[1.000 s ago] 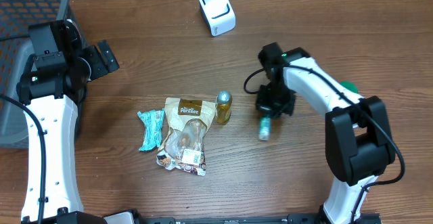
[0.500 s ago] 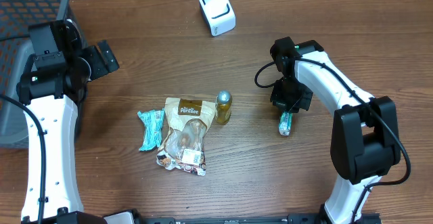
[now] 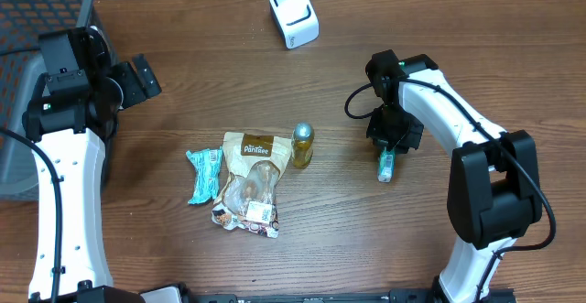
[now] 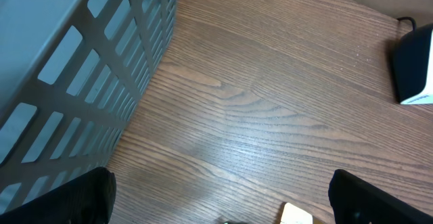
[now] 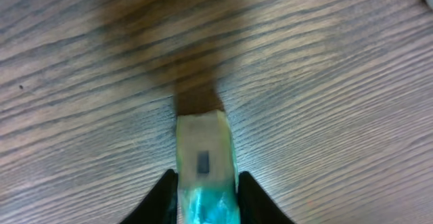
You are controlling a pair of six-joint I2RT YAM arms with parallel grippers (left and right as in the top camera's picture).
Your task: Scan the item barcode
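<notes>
Showing the green tube [image 3: 385,166] tilted up between the fingers at right, light, soft and slick by our judgement, best pinched mid-body; whether the straddling right hand [image 5: 206,200] grasps it we cannot tell.

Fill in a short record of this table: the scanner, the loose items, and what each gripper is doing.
Scanner: white scanner at the far edge of the table, nothing at it.
Right gripper: right gripper low over the green packet, one finger on each side; grip unclear.
Green packet: tilted up between the right gripper's fingers, right of the small yellow bottle, well short of the scanner.
Left gripper: left gripper open and empty, beside the grey basket.
Other items: brown snack bag and teal wrapper left of the bottle, mid-table.
</notes>
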